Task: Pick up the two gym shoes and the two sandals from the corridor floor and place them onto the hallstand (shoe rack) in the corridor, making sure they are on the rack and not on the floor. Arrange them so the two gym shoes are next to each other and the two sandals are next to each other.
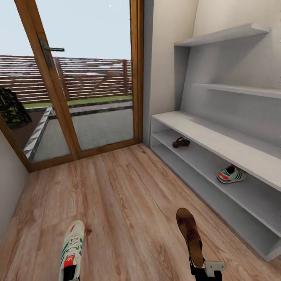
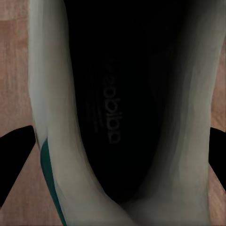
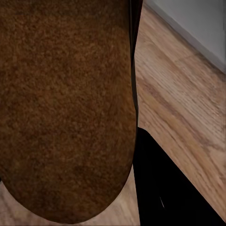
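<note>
Head view, floor: light brown plank corridor floor (image 1: 128, 203) runs from the bottom of the frame up to a wood-framed glass door (image 1: 86, 78) at upper left.
Head view, rack: the grey hallstand (image 1: 218, 140) fills the right side, bench on top, two open shelf levels below, two floating shelves above.
Head view, shelved sandal: one brown sandal (image 1: 181, 142) lies on the upper open shelf level, toward its far end near the door.
Head view, shelved shoe: one white gym shoe (image 1: 231, 174) with green stripes lies on the same shelf level, further right, well apart from that sandal.
Head view, left gripper: at bottom left, the left gripper (image 1: 70, 273) holds the second gym shoe (image 1: 72, 246) by its heel, toe pointing up the frame.
Head view, right gripper: at bottom right, the right gripper (image 1: 203, 269) grips the second sandal (image 1: 189, 234) at its heel, top side showing.
Left wrist view: the held shoe's dark inside (image 2: 117, 108) sits between two black fingers (image 2: 14, 160) at the picture's edges, closed against its pale sides; floor behind.
Right wrist view: the held sandal's brown footbed (image 3: 66, 108) lies against a black finger (image 3: 165, 188); floor and a strip of grey rack (image 3: 197, 23) at upper right.
</note>
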`<state>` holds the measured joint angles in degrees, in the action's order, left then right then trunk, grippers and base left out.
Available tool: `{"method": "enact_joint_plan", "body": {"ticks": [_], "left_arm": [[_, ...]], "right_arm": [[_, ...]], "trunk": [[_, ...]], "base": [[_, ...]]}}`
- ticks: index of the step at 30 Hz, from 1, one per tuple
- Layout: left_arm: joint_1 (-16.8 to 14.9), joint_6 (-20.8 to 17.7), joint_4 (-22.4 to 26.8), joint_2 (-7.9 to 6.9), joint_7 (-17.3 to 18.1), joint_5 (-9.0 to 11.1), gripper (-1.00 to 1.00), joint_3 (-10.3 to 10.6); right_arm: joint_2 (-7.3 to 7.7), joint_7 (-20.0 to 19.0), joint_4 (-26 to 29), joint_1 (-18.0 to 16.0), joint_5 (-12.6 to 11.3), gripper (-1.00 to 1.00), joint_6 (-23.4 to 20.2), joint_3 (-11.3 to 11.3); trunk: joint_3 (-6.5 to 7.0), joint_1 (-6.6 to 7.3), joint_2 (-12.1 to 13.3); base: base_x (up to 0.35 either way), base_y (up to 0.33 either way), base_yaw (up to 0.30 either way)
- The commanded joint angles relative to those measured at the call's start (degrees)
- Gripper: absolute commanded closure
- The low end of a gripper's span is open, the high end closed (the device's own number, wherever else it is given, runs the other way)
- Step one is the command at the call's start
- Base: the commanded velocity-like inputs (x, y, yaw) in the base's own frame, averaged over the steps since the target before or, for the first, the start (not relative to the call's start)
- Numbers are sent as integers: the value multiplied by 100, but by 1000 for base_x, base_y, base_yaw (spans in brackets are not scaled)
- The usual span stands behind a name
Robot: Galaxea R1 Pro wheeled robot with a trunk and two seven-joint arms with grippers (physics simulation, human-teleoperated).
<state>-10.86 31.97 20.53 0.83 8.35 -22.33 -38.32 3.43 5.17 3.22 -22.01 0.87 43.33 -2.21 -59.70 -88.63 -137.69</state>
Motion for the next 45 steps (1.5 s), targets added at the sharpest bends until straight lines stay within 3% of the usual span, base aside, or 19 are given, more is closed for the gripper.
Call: {"method": "enact_joint_plan", "body": {"ticks": [1,30,45], "left_arm": [[-3,11,4,5,44,-14,100,-49],[-3,11,4,5,44,-11,100,-51],[-3,11,4,5,44,-8,100,-52]], "right_arm": [[0,31,-5,-5,-8,100,13,-25],[0,36,-5,-4,-8,100,9,-25],[0,36,-5,-3,-8,100,9,-25]], "trunk": [[-5,-2,-2],[-5,-2,-2],[-5,-2,-2]], "base": [[280,214,-263],[273,227,-263],[38,57,-263]]}}
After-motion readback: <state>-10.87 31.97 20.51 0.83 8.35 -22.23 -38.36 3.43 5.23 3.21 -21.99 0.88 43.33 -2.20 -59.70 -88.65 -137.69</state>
